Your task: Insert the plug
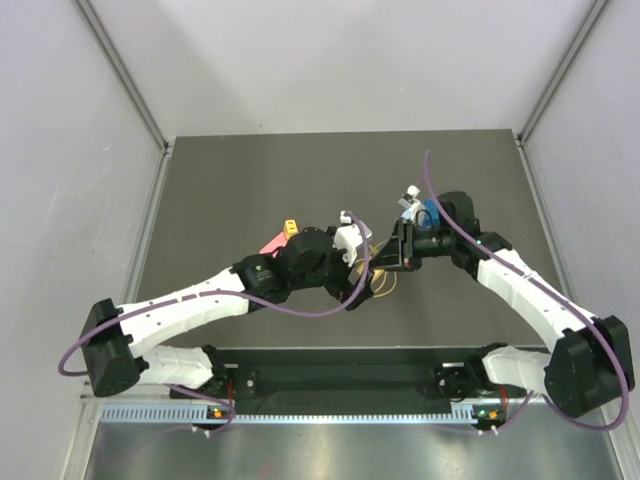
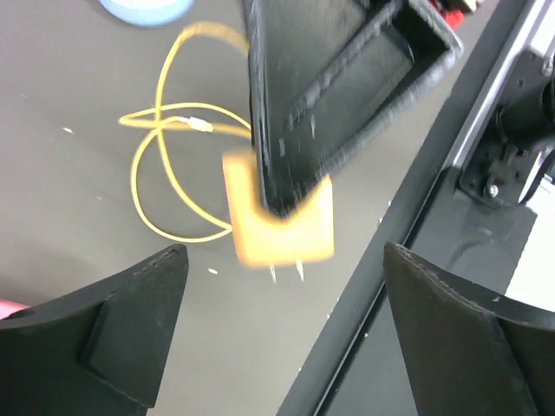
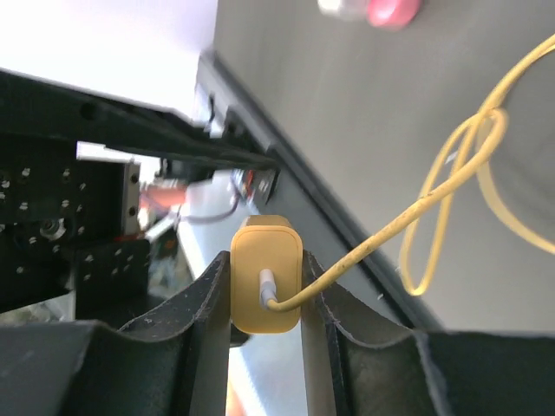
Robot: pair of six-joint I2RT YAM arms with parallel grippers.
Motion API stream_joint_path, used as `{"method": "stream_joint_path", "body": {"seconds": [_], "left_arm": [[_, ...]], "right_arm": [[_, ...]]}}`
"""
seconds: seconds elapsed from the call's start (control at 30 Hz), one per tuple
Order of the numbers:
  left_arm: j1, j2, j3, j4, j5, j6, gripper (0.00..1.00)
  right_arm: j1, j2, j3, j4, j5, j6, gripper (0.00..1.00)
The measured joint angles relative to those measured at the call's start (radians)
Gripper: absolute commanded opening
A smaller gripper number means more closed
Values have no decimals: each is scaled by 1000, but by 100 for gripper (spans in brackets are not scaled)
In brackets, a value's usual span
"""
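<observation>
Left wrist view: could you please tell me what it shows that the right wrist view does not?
Only the left wrist view: the two prongs under the plug, the open left end effector, and a light-blue object at the top edge. Only the right wrist view: the white connector where the wire enters the plug. Both: the right end effector clamped on the yellow plug, with the wire looping over the dark table.

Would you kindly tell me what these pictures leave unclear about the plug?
Left wrist: the plug is motion-blurred, its top behind the right gripper.
Right wrist: its far face is turned away.
Top view: the arms cover it.
Where it goes: clear in no view.
</observation>
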Motion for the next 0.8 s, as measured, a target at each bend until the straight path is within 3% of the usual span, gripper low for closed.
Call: {"method": "stream_joint_path", "body": {"seconds": [0.17, 0.3, 0.47, 0.67, 0.8], "left_arm": [[0, -68, -11, 16, -33, -24, 99], [0, -124, -11, 8, -69, -42, 99], [0, -192, -9, -7, -202, -70, 99], [0, -199, 72, -114, -344, -118, 99], [1, -200, 142, -149, -424, -146, 99]], "right_arm": [[-74, -37, 43, -28, 131, -18, 0], [-91, -56, 128, -104, 343, -48, 0], [-114, -231, 162, -259, 666, -53, 0], [-201, -309, 406, -480, 1057, -122, 0], [-219, -286, 504, -527, 1193, -167, 0]]}}
